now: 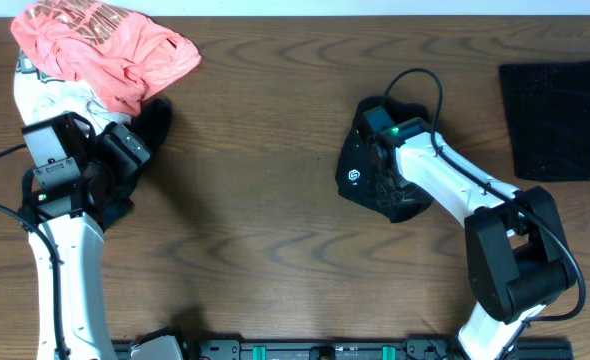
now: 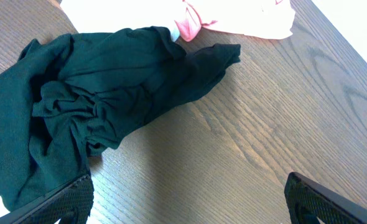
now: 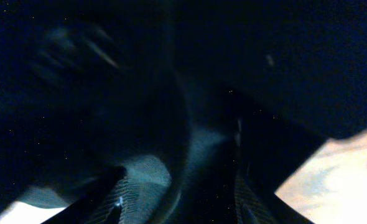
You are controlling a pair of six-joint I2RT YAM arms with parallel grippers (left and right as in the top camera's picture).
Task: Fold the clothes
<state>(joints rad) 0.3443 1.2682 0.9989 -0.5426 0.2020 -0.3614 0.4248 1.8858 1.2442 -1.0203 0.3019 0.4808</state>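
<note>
Hardly begun, judging by the lie of things. Nearest, at the left gripper (image 2: 190,202): spread wide, clasping nothing, hovering over bare wood just short of a crumpled black garment (image 2: 96,106) — not yet touched, not yet flattened. Across at the right gripper (image 1: 380,175): sunk into the black garment with the white round logo (image 1: 358,192), bunched in a heap near mid-table; too dark in the wrist view to tell whether closed on cloth or merely pressed into it. Nothing squared or smoothed there yet. Farther back on the left, heaped together: a white garment (image 1: 55,95) beneath a coral-pink printed tee (image 1: 105,45), both rumpled, touching the black one by the left gripper. Far right, lying flat and rectangular, well apart from all else: a dark piece (image 1: 560,120) — possibly one garment already folded, though impossible to confirm. At most one done, then, and four left to spread, fold and set aside. Underneath all, a dark brown wood-grain table (image 1: 265,220), matte, bare between the heaps. Beyond its far edge, only a pale strip (image 1: 275,6) of the room; nothing more to make out.
</note>
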